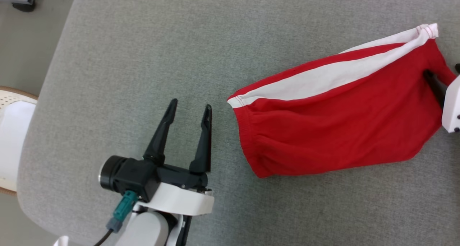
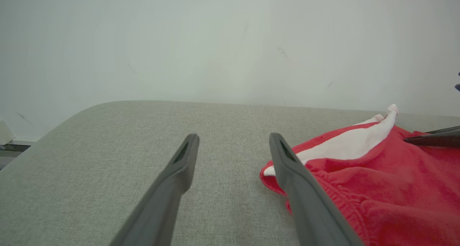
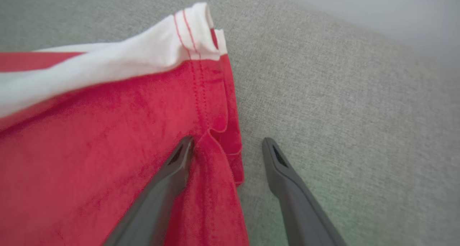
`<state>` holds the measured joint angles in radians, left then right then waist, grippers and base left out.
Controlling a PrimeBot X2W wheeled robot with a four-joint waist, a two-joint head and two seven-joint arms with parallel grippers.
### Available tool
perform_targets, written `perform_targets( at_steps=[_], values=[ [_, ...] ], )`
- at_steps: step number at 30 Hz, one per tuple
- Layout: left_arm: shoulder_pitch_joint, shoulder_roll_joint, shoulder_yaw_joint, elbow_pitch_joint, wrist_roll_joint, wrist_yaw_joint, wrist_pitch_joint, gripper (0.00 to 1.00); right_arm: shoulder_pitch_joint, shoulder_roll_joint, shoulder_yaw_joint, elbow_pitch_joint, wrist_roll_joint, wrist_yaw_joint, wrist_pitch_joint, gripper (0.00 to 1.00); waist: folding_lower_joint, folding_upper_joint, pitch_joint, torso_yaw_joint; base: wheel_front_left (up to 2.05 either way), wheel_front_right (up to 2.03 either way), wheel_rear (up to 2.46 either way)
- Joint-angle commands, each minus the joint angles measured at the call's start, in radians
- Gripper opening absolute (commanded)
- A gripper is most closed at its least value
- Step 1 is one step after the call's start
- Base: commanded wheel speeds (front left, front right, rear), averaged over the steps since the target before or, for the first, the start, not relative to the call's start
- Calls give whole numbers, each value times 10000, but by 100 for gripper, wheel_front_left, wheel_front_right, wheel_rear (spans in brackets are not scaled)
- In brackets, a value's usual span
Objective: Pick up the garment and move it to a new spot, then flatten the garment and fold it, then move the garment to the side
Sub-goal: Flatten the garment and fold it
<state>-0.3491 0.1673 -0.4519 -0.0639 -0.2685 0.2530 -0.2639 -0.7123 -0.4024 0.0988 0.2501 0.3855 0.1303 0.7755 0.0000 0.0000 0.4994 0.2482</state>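
Red garment point(image 1: 334, 131) with a broad white stripe along its far edge, lying mostly flat and slanted on the grey fabric surface point(image 1: 143, 59); gathered elastic waistband at the left end, red-stitched white hem corner sticking up at the right

- We see the garment point(image 1: 334, 131), right of the frame, as soft red knit cloth, matt, with a smoother white cloth stripe.
- The table point(image 1: 143, 59) under it looks covered in grey woven fabric, coarse and matt.
- The left gripper point(image 1: 191, 104), lower left, shows matt black plastic fingers point(image 1: 160, 136) and a glossy white shell.
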Motion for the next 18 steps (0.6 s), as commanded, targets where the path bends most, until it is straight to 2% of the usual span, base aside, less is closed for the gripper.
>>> perform_targets(
  at_steps=[1, 4, 6, 10, 18],
  values=[
    [158, -133, 124, 79, 155, -128, 2, 100, 108, 215, 56, 466, -81, 4, 244, 100, 0, 0, 36, 100, 0, 0, 0],
    [292, -395, 330, 211, 372, -452, 2, 100, 42, 531, 61, 937, 54, 6, 596, 100, 0, 0, 34, 180, 0, 0, 0],
    [385, -507, 444, 309, 519, -683, 2, 100, 18, 727, 76, 984, 263, 39, 519, 0, 0, 0, 14, 200, 0, 0, 0],
    [600, -646, 684, 413, 636, -909, 1, 100, 98, 768, 26, 942, 583, 38, 411, 0, 0, 0, -90, 118, 0, 0, 0],
    [1316, -800, 1428, 543, 992, -1450, 1, 100, 281, 547, -941, 714, 1215, 1, -340, 0, 0, 0, -668, -463, 0, 0, 0]
  ],
)
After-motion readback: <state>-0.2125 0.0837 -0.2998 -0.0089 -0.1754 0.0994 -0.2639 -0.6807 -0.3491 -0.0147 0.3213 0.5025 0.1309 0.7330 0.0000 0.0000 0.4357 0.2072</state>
